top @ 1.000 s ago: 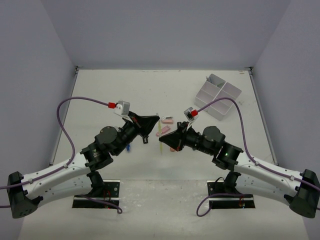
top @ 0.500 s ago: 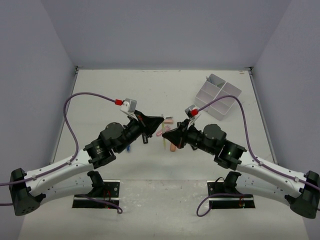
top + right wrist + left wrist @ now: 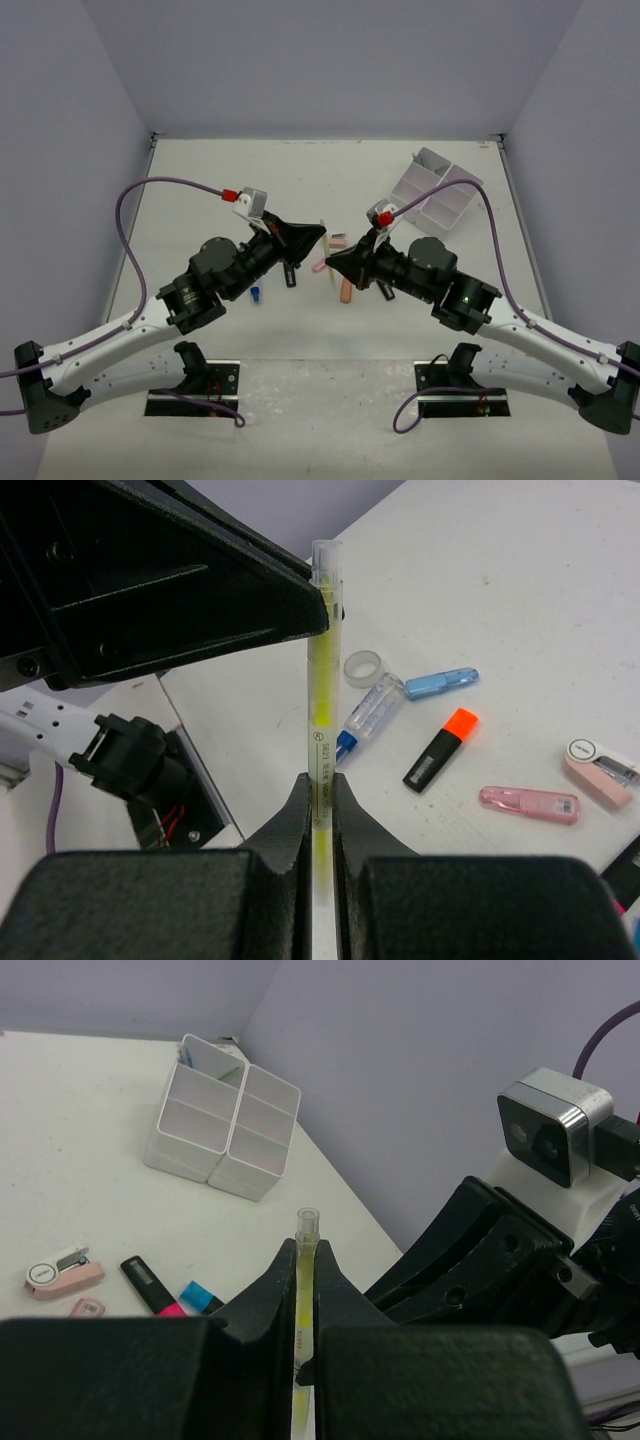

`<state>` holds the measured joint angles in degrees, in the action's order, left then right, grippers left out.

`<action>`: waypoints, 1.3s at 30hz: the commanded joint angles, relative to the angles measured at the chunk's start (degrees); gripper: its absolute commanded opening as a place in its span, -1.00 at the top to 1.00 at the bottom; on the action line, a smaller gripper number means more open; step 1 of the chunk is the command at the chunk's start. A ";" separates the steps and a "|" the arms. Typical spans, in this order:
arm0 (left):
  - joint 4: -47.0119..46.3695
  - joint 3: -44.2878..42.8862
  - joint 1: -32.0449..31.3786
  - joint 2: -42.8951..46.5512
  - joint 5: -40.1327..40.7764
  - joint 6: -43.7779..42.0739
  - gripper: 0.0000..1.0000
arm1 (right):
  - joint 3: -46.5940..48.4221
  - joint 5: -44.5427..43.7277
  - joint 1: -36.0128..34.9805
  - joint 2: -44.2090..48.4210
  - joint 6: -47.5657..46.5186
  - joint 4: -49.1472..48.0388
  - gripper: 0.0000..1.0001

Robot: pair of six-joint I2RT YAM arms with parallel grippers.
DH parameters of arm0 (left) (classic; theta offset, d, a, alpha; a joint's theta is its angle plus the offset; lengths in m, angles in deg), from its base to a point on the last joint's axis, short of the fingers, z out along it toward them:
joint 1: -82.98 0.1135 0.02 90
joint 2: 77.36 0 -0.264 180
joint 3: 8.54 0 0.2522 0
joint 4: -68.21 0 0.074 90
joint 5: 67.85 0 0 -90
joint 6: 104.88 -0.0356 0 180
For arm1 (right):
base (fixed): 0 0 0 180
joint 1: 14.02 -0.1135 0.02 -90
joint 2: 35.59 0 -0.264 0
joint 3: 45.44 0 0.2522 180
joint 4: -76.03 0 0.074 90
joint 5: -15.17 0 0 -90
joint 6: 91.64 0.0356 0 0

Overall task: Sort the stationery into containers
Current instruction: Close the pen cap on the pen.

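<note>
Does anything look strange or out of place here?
Yes: the left claw and the right claw both pinch the same thin yellow pen, held above the table between them. It looks like a tug-of-war, though it may be a handover.

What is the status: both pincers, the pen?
Left pincer and right pincer both shut on yellow pen, held above table. White tray at far right, apart. Nothing seen in the way.
</note>
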<state>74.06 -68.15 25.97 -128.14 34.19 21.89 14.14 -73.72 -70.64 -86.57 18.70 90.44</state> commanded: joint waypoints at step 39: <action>3.57 -3.82 -0.73 6.54 -4.16 -10.01 -0.50 | 3.47 13.09 0.02 -6.62 -1.98 -13.87 1.00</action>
<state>74.40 -66.91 25.49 -121.85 26.35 14.40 16.31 -60.60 -70.69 -93.07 19.08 78.20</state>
